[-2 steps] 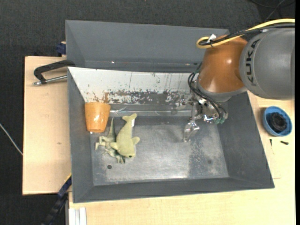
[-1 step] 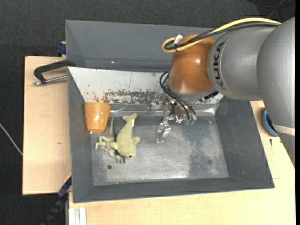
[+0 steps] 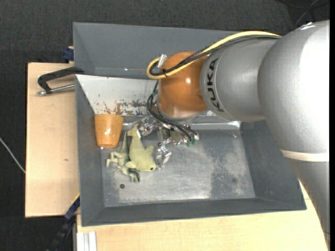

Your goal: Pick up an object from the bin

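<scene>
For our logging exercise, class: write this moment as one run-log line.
gripper: low in grey bin, beside pale green toy animal | nearby: orange cup, by bin's left wall | pick: not yet done

we read just 1 word, "kuka", in dark letters running up the grey casing of the arm, right beside its orange cover.

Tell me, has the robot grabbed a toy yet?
Not yet. Done: the gripper is down in the bin, right beside the yellow-green toy frog. In hand: nothing I can see; the frog lies on the bin floor. Left: gripping it and lifting it out.
</scene>
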You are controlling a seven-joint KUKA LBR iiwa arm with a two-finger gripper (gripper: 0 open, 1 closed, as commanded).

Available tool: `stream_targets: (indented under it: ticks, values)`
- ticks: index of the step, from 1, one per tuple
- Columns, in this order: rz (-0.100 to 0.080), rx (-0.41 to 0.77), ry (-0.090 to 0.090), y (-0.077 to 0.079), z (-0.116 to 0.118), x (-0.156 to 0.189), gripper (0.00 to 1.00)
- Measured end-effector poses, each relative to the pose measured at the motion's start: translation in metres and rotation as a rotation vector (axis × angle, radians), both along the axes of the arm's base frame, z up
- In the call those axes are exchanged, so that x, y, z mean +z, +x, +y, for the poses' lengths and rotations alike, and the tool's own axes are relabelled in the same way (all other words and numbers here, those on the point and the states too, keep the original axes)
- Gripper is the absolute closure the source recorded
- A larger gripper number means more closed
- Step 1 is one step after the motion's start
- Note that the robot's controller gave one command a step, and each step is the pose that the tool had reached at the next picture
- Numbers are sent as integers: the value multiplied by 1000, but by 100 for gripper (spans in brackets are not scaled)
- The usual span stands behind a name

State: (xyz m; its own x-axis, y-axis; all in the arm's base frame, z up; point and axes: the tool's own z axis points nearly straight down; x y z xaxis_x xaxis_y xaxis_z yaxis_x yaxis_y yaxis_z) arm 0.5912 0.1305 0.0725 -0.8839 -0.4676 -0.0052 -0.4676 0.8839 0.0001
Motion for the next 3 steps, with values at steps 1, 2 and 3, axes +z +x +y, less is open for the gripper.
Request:
stream_targets:
  ticks: [1, 2, 3]
  values:
    - [1, 515, -2, -48, 51, -1, 0]
    - [3, 513, -7, -47, 48, 0, 100]
    - [-11, 511, -1, -44, 50, 89, 100]
